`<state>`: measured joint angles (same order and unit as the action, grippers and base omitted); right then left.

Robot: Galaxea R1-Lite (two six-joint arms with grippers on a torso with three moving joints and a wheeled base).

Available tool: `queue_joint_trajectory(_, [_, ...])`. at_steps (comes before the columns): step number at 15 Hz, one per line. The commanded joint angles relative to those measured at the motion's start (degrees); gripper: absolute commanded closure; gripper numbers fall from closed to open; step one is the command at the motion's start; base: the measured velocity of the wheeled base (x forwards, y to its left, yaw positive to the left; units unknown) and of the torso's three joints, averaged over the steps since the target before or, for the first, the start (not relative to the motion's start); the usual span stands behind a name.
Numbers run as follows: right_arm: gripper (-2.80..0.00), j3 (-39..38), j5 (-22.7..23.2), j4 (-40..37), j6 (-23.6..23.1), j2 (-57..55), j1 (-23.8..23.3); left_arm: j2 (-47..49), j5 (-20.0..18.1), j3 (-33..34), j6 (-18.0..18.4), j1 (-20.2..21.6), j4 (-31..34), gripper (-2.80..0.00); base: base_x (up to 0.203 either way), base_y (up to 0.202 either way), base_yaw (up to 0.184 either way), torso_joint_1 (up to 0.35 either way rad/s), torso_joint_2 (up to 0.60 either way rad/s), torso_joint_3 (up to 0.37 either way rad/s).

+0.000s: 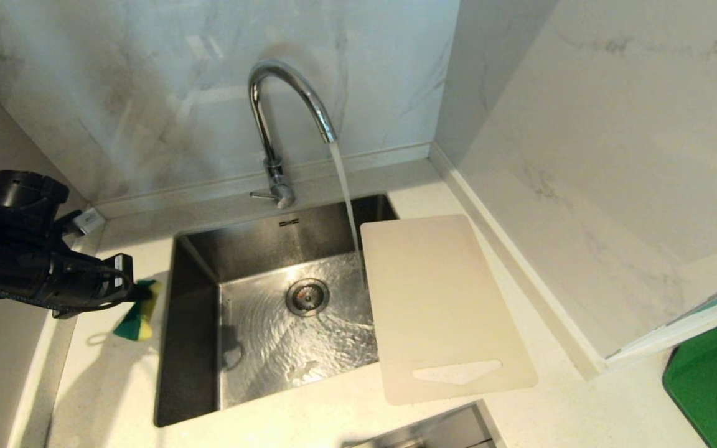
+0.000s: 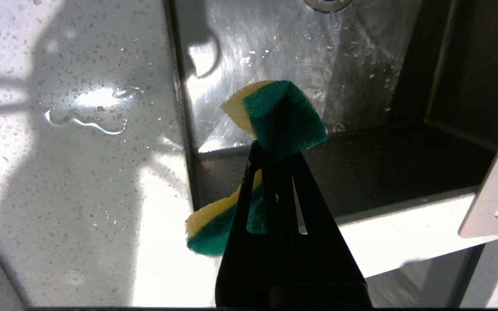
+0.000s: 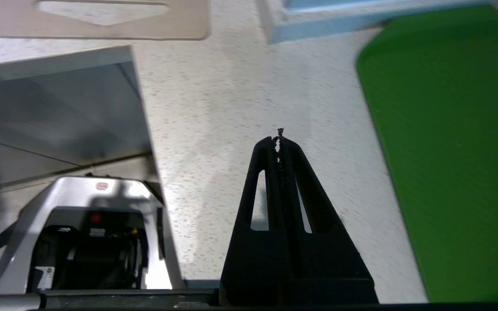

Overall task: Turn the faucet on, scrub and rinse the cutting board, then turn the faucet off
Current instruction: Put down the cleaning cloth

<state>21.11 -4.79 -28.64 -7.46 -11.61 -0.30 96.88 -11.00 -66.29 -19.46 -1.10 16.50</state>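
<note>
Head view: we see water running from the faucet (image 1: 284, 106) into the sink (image 1: 196, 323).
Cutting board (image 1: 442, 305): overhanging the sink's right rim.
Left gripper (image 2: 270, 147): pinching a sponge (image 2: 283, 112) at the sink's left rim, ready for scrubbing.
Right gripper (image 3: 279, 140): pressed together, empty.

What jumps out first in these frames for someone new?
Water streams from the faucet into the steel sink. The cutting board lies on the counter right of the sink, its near-left edge overhanging the basin. At the sink's left edge, the left gripper is shut on a folded yellow-green sponge; the right gripper is shut and empty over the counter beside a green board.
</note>
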Motion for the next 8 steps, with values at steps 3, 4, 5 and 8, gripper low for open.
queue_joint_trajectory(3, [0.0, -14.3, 3.7, 14.1, 0.6, 11.9, 0.6, -0.2, 0.0, 1.4, -0.1, 0.0, -1.4, 0.0, 0.0, 0.0, 0.0, 0.0, 0.0, 0.0])
queue_joint_trajectory(4, [0.0, -18.0, 4.9, 21.1, 1.0, 11.8, 0.6, -0.2, 0.0, 1.4, -0.1, 0.2, -1.6, 0.0, 0.0, 0.0, 0.0, 0.0, 0.0, 0.0])
queue_joint_trajectory(5, [0.0, -20.2, 5.9, 26.9, 1.1, 11.7, 0.6, 0.0, 0.0, 1.5, -0.1, 0.3, -1.6, 0.0, 0.0, 0.0, 0.0, 0.0, 0.0, 0.0])
queue_joint_trajectory(8, [0.0, -21.1, 6.4, 28.2, 3.0, 11.6, 0.7, 0.2, 0.1, 1.9, -0.1, 0.4, -1.6, 0.0, 0.0, 0.0, 0.0, 0.0, 0.0, 0.0])
